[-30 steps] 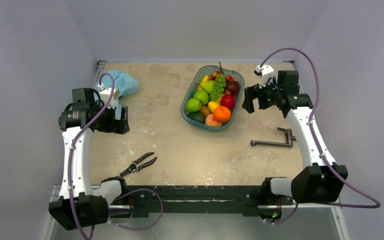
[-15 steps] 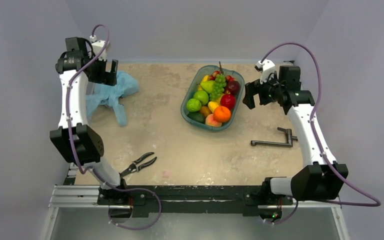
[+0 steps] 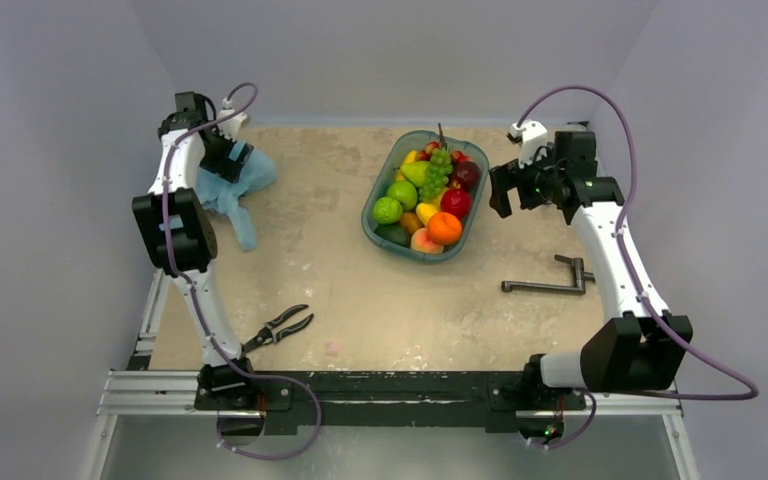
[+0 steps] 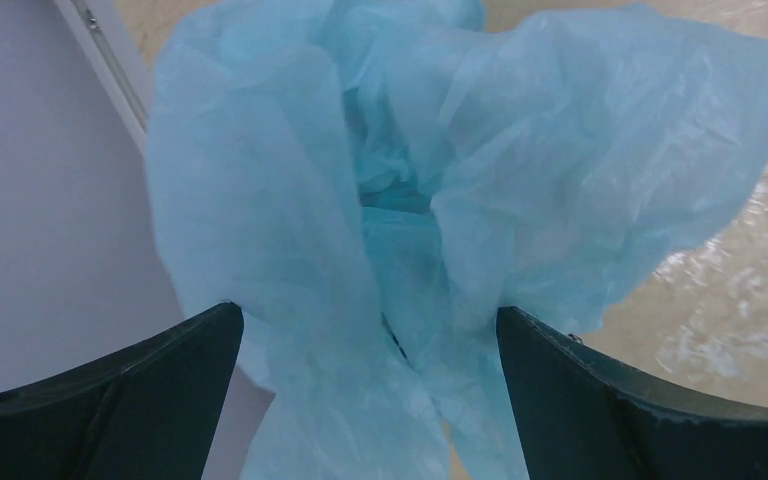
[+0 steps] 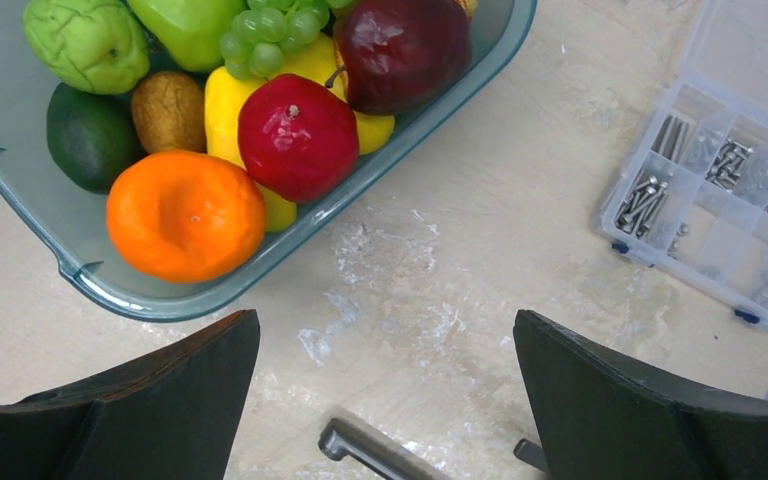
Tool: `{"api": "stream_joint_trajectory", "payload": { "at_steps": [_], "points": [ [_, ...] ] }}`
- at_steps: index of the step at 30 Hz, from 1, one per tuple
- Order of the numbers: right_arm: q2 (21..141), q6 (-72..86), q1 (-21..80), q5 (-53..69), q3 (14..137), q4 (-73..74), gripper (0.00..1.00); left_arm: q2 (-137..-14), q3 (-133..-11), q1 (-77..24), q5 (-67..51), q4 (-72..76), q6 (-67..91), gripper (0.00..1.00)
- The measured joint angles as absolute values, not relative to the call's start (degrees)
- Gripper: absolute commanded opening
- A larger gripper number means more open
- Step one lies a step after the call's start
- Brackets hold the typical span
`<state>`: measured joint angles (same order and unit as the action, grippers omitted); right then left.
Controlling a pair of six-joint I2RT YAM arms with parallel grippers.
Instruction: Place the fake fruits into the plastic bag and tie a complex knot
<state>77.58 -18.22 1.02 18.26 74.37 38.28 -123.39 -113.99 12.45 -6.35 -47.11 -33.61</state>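
Note:
The fake fruits (image 3: 425, 190) are heaped in a teal oval dish (image 3: 369, 226) at the back middle; an orange (image 5: 185, 215), a red apple (image 5: 295, 135) and green grapes (image 5: 265, 35) show in the right wrist view. The plastic bag (image 3: 238, 188) lies crumpled at the back left corner. My left gripper (image 3: 228, 158) hangs right over it, open, with light-blue plastic (image 4: 380, 200) bunched between its fingers (image 4: 160, 390). My right gripper (image 3: 505, 190) is open over bare table just right of the dish. No knot is in view.
Black pliers (image 3: 278, 326) lie near the front left. A dark metal faucet lies on the right, below my right gripper. A clear box of screws (image 5: 720, 170) sits at the far right. Walls stand close behind and beside the bag.
My left arm has swung up from the left middle of the table to the back corner and come down onto the bag. The right arm has barely shifted.

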Motion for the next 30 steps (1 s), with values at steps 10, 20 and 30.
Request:
{"api": "stream_joint_trajectory", "payload": {
  "at_steps": [10, 20, 30],
  "points": [
    [77.69, -21.3, 1.02, 15.11, 77.87, 39.35, 0.99, -134.82, -118.34, 11.97, -6.02, -50.33, -39.72, 0.08],
    [76.97, -23.0, 1.02, 14.15, 77.89, 39.57, 0.99, -125.43, -108.49, 4.69, -22.44, -54.35, -47.81, 0.0],
    [74.96, -23.27, 1.02, 14.48, 77.89, 39.9, 0.99, -120.9, -106.54, -16.05, -28.51, -54.39, -56.9, 0.0]
  ]
}}
